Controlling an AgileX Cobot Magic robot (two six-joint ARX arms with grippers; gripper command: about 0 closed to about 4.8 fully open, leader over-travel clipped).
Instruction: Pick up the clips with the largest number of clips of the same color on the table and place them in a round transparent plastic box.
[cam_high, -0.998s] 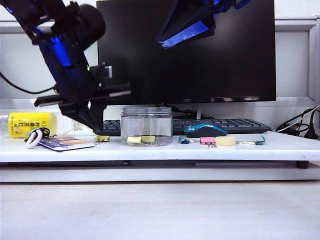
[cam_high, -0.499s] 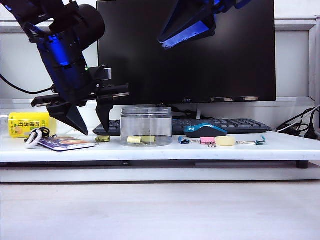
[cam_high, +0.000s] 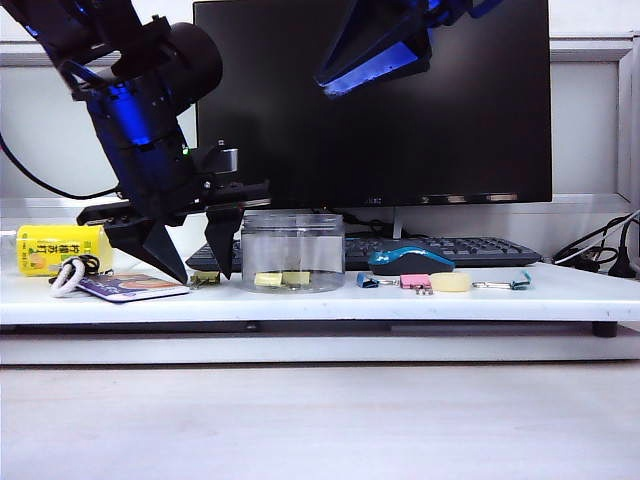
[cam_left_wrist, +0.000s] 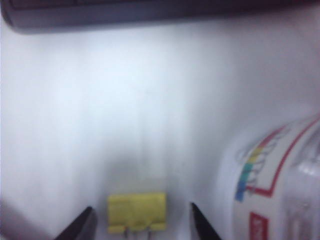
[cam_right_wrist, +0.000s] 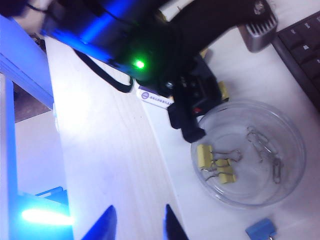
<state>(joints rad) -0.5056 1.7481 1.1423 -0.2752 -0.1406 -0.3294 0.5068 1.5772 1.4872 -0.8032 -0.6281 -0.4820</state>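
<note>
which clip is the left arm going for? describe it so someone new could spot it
Start at the round transparent plastic box in front of the monitor. Just left of it, outside its wall, one pale-yellow clip lies on the white table between the open jaws of the left gripper. The other two yellow clips are inside the box; the right gripper hangs high, empty.

The round transparent plastic box (cam_high: 293, 252) is clear, glossy plastic. Inside it, pale-yellow clips (cam_right_wrist: 214, 163) look matt, with thin shiny wire handles. Beside the box, the white table (cam_high: 300, 300) looks smooth and faintly glossy. Behind it, the keyboard (cam_high: 440, 249) is matt black plastic.
</note>
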